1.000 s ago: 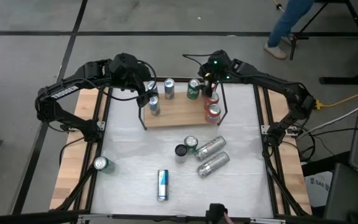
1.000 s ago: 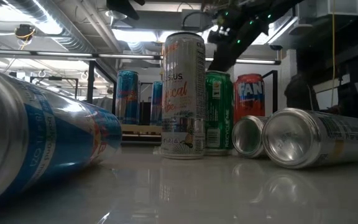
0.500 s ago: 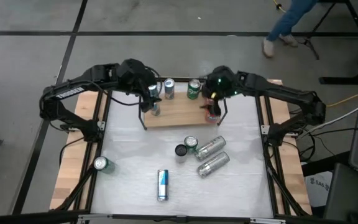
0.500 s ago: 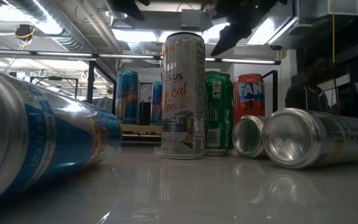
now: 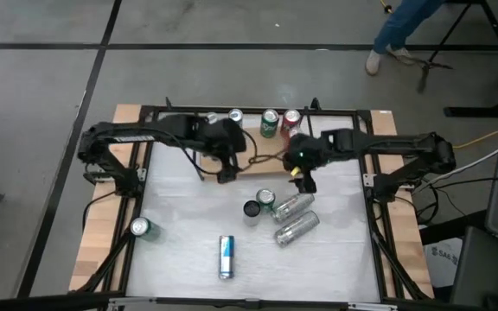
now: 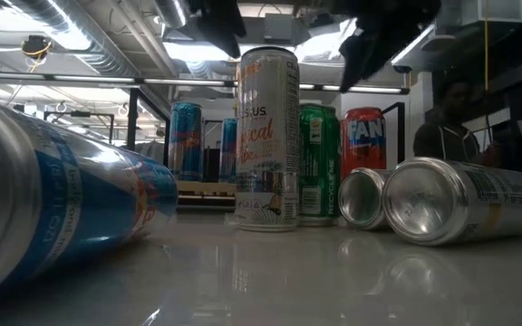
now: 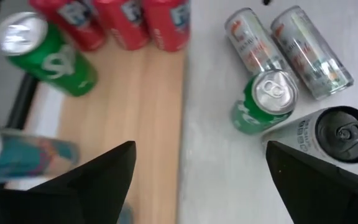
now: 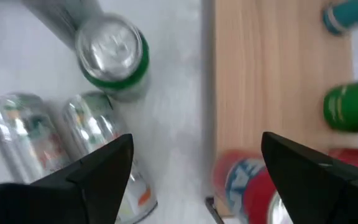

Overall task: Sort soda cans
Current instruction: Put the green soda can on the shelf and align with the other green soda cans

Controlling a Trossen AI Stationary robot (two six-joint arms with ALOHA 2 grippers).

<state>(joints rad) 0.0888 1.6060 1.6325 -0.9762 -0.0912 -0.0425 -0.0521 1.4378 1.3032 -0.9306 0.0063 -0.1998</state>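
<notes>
Soda cans stand on a wooden board [image 5: 262, 157] at the far side: blue [image 5: 234, 117], green [image 5: 270, 122] and red [image 5: 291, 118]. At mid-table a green can [image 5: 266, 199] and a black-topped can [image 5: 251, 209] stand upright beside two silver cans [image 5: 293, 206] lying on their sides. My left gripper [image 5: 227, 166] hovers open over the board's near edge, the mid-table cans ahead of its fingers [image 7: 126, 171]. My right gripper [image 5: 304, 175] hangs open above the same edge, the green can [image 8: 114, 56] ahead of it. Both show as dark shapes at the top of the low view.
A blue can [image 5: 225, 257] lies on its side near the front edge, and a green can [image 5: 140, 227] stands at the left edge. The table's black frame [image 5: 366, 186] runs around the white top. A person's legs [image 5: 400, 30] show beyond the table.
Both grippers have come off the cans on the board toward the table's near edge and its middle, the left one also sinking. Both have tipped further down and stayed open. The cans have kept their places.
</notes>
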